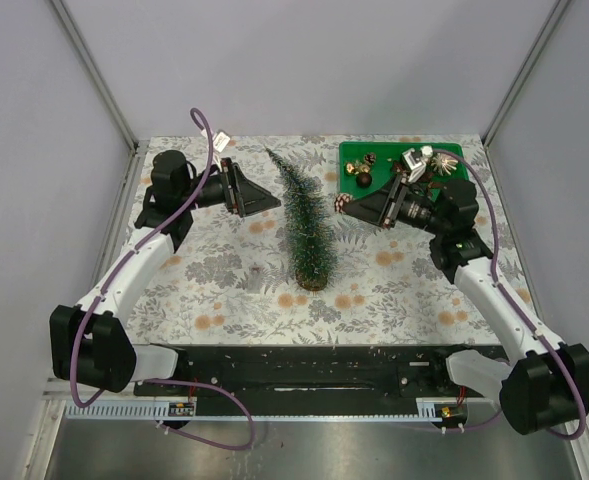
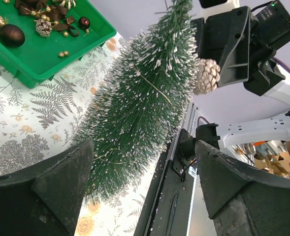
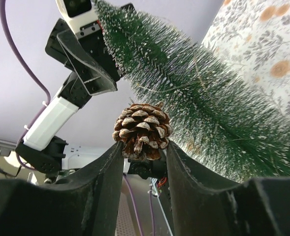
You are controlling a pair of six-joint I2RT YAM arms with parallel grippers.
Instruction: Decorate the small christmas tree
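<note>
The small christmas tree (image 1: 305, 222) stands upright mid-table on its wooden disc base (image 1: 314, 279), dark green with frosty tips. My right gripper (image 1: 348, 205) is shut on a brown frosted pine cone (image 3: 142, 129), holding it just beside the tree's right flank (image 3: 209, 103). The cone (image 2: 206, 76) also shows in the left wrist view, close to the bristles. On the tree's left, my left gripper (image 1: 270, 203) stands open with nothing between its fingers (image 2: 46, 191). The tree (image 2: 140, 98) lies a little beyond its tips.
A green plastic tray (image 1: 352, 152) at the back right holds several ornaments: dark baubles, gold bits and small cones (image 2: 44, 28). A floral cloth (image 1: 224, 270) covers the table. Grey walls close in the back and both sides. A black rail (image 1: 314, 365) runs along the near edge.
</note>
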